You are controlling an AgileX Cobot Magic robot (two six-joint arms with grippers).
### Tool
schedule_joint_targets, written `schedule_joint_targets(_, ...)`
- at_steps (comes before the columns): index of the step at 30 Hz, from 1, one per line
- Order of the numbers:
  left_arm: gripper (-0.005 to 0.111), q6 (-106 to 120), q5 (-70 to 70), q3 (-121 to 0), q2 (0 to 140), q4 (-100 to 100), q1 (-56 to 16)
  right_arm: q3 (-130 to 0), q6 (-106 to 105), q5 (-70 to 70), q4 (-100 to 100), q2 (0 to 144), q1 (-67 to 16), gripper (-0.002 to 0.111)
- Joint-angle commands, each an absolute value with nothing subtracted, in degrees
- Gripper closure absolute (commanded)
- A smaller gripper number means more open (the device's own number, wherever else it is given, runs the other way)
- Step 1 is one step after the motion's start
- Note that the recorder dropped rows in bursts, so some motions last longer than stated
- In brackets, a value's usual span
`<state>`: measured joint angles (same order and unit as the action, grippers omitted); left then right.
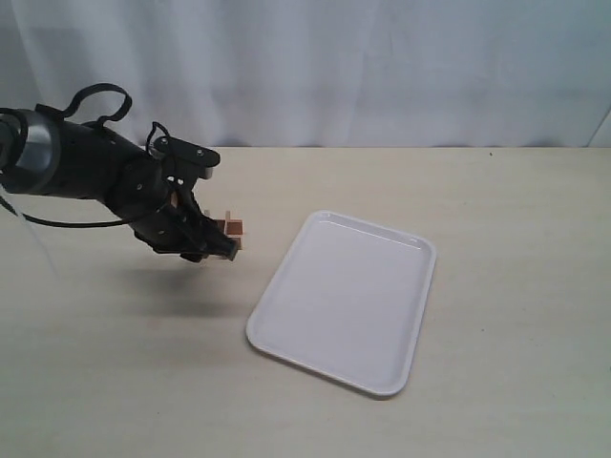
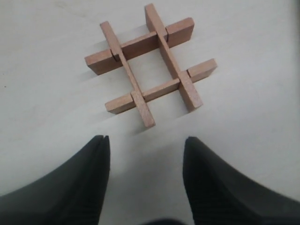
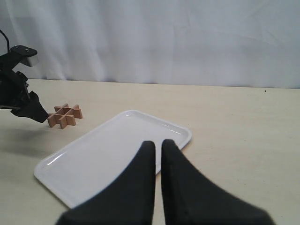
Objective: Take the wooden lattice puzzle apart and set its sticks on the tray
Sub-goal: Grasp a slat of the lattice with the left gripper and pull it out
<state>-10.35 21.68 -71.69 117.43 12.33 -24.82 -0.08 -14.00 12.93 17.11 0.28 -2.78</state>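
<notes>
We work on a pale surface (image 1: 516,210) that runs back to a white curtain (image 1: 382,67) along its far edge. The tray (image 1: 344,296) lies about midway between the left and right edges, a little askew and with nothing on it. We judge it is set there so that either arm can reach it with a stick.

The left arm (image 1: 86,162) comes in from the left edge and tips down over the wooden lattice puzzle (image 2: 150,65). The puzzle lies flat on the surface between the left edge and the tray's far left corner, near the tray but apart from it. Its four sticks (image 2: 164,51) are locked two across two, so nothing is taken apart yet.

The left jaws stand wide and hold nothing, their tips just short of the lattice, placed, we judge, to close on it. The right jaws are drawn nearly together and empty. They face across the tray toward the lattice, probably kept back for a second grip.
</notes>
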Motion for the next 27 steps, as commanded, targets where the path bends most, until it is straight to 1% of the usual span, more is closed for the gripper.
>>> schedule_joint_targets(1, 0.06, -12.15, 18.91, -72.19, 117.92, 12.81, -24.98, 0.0, -14.17, 13.17, 17.1, 0.0, -2.82, 0.104)
schedule_joint_targets(13, 0.06, -12.15, 15.22, -72.19, 120.42, 12.93, -24.72, 0.0, -14.17, 13.17, 17.1, 0.0, -2.82, 0.104)
schedule_joint_targets(19, 0.071, -12.23, 14.4, -72.19, 120.95, 12.93, -24.72, 0.0, -14.17, 13.17, 17.1, 0.0, -2.82, 0.104)
schedule_joint_targets(27, 0.07, -12.23, 14.44, -72.19, 121.66, 13.16, -24.72, 0.0, -14.17, 13.17, 17.1, 0.0, -2.82, 0.104)
